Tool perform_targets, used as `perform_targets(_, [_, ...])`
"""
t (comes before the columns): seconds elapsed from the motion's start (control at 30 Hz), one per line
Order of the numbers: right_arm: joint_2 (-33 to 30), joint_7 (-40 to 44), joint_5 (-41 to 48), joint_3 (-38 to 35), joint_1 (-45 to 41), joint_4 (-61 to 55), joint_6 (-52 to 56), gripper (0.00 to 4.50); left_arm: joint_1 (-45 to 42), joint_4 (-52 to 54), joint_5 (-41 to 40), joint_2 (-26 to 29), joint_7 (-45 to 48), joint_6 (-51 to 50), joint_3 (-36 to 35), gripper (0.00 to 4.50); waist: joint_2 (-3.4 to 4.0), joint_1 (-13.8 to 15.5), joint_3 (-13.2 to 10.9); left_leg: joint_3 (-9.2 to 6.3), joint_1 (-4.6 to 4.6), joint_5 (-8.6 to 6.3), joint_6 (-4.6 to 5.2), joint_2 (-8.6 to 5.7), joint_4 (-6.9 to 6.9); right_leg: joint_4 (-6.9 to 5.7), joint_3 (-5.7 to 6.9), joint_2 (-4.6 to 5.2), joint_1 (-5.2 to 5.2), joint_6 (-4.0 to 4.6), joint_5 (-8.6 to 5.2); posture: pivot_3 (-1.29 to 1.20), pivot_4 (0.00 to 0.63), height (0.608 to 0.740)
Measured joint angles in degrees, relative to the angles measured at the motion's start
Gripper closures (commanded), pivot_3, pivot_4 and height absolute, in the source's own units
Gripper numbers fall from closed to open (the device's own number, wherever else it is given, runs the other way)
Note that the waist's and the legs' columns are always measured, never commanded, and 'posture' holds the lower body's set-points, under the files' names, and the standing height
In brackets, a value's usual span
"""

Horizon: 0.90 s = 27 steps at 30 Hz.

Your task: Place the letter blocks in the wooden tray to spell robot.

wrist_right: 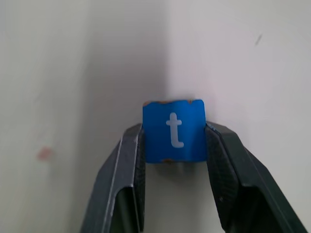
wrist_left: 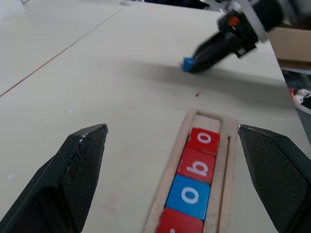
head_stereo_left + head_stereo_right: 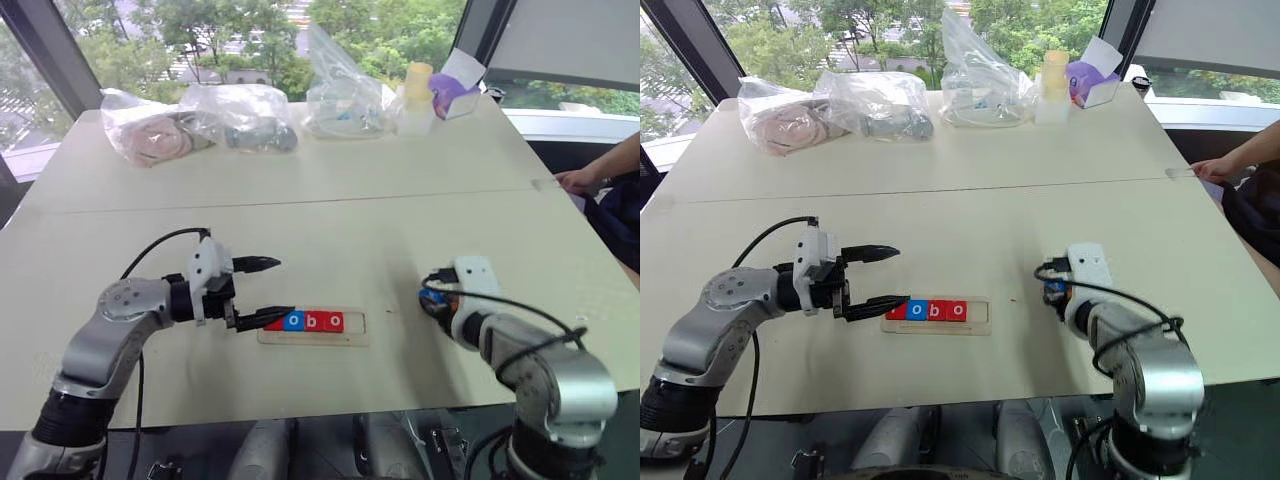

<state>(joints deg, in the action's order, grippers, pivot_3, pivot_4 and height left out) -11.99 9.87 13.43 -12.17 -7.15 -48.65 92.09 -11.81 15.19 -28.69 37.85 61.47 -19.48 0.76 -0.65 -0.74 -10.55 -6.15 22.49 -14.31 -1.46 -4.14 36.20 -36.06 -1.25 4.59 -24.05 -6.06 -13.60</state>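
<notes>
From the left eye view I have the wooden tray (image 3: 312,327) lying on the desk (image 3: 330,230) with its long axis running left to right across my front; red, blue and red letter blocks (image 3: 311,321) sit in a row in it, and the right end of the tray looks bare; my left claw (image 3: 262,292) hangs at the tray's left end with its fingers spread wide and nothing between them, the lower finger over the leftmost tile; my right claw (image 3: 436,301) is off to the tray's right, apart from it, with a speck of blue at its tip.

The right eye view gives me the same layout; bags and a bottle sit at the far edge, a person's hand at the right edge.

In the left wrist view the tray runs away between my two spread fingers (image 2: 77,174); I read a red tile, a blue o, a red b, a red o, then one empty slot at the far end; beyond it the right claw (image 2: 192,63) carries the blue block (image 2: 187,63).

In the right wrist view the claw is clamped on the blue t block (image 1: 173,130), one finger on each side.

My judgement: the open slot lies to the left of the right claw, which is the nearer arm; the t must travel leftward and settle at the tray's right end.
</notes>
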Motion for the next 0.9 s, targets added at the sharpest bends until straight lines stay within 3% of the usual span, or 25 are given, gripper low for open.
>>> perform_targets(0.23, [-0.6,-5.7,10.1,-2.8,1.6,-0.8,0.0,3.35,-1.8,-1.8,1.0,-0.6,0.7,1.2,0.6,0.00,0.00,-0.1,0.0,0.04,-0.02,0.00,0.00,0.00,0.02,0.00,-0.04,0.00,0.00,0.00,0.00,0.00,0.150,0.740])
perform_targets(0.43, [-6.7,-10.4,23.9,-5.0,0.8,1.5,0.0,0.28,-2.0,-1.8,1.4,-0.7,0.5,1.4,0.6,0.00,0.01,-0.1,0.0,0.05,-0.01,0.00,0.00,0.00,0.03,0.01,-0.04,0.01,0.01,0.00,0.00,0.00,0.150,0.740])
perform_targets(0.47, [-9.3,-10.1,26.7,-5.0,-0.1,2.4,0.0,0.07,-2.0,-1.8,1.5,-0.7,0.4,1.4,0.6,0.00,0.03,-0.1,0.0,0.07,-0.01,0.00,0.01,-0.01,0.04,0.02,-0.04,0.02,0.02,0.00,0.00,0.00,0.150,0.740])
perform_targets(0.57, [-21.8,-6.0,37.2,-5.1,-5.8,6.4,0.0,0.07,-2.5,-2.0,1.8,-1.0,0.2,1.4,0.6,0.00,0.05,-0.1,-0.1,0.08,-0.02,0.01,0.02,0.02,0.06,0.05,-0.01,0.01,0.08,0.14,-0.09,0.00,0.150,0.740])
perform_targets(0.63, [-29.0,-0.7,41.2,-4.2,-9.8,9.0,-0.1,0.07,-3.0,-2.3,1.9,-1.4,0.0,1.4,0.6,0.00,0.04,0.0,-0.1,0.06,-0.02,0.01,0.02,0.05,0.04,0.07,0.04,-0.03,0.09,0.11,-0.09,0.00,0.150,0.740])
perform_targets(0.73, [-42.1,12.4,40.1,0.8,-10.6,11.4,-7.1,0.07,-3.9,-2.8,2.0,-1.7,-0.2,1.4,0.5,0.00,0.03,0.1,-0.1,0.07,0.02,-0.02,0.07,0.00,0.04,0.13,0.11,0.02,0.14,-0.09,-0.09,0.00,0.150,0.740])
perform_targets(0.8, [-49.7,24.3,33.2,6.0,-7.1,13.6,-21.7,0.07,-4.0,-3.1,2.0,-1.8,-0.3,1.4,0.6,0.00,-0.01,0.1,-0.1,0.06,0.01,-0.07,0.15,0.00,0.04,0.34,0.19,0.02,0.28,-0.17,-0.12,0.00,0.150,0.740])
perform_targets(0.9, [-51.1,39.5,23.1,11.7,-2.7,20.1,-44.7,0.07,-4.2,-3.2,2.3,-1.9,-0.5,1.6,0.6,0.00,-0.02,-0.1,-0.1,0.13,-0.03,-0.11,0.21,0.00,0.05,0.60,0.17,0.06,0.43,-0.24,-0.08,0.00,0.150,0.740])
